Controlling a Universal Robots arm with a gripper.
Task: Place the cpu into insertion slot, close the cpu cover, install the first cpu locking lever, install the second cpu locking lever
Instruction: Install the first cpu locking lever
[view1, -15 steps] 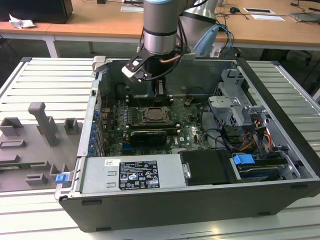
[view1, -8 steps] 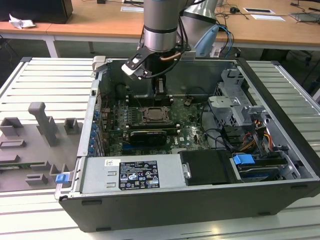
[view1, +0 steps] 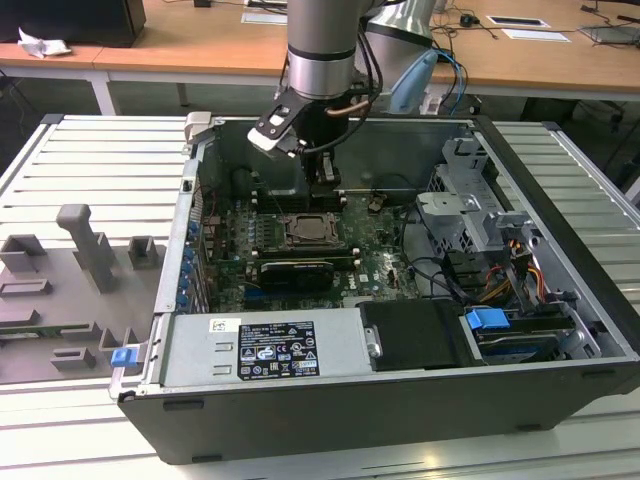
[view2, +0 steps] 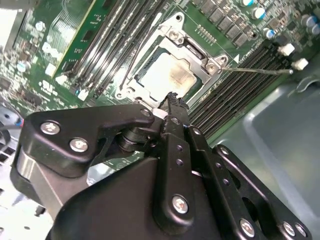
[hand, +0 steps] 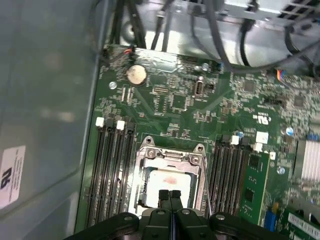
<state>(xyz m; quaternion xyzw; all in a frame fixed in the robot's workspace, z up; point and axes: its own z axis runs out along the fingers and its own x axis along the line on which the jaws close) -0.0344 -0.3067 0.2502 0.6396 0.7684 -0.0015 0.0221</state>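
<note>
Exterior view: gripper (view1: 324, 186) hangs just above the slot (view1: 308, 232) inside the case (view1: 400, 400).
Second wrist view: the fingers are pressed together and hold nothing. The cpu (view2: 167, 77) is seated just past the tips, and the cover (view2: 150, 52) looks down. One lever (view2: 260, 70) sticks out, likely unlatched.
First wrist view: cpu right under the tips. Levers look left to do.

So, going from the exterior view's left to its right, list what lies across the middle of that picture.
Tall grey block → insertion slot → metal drive cage → case's side wall.
</note>
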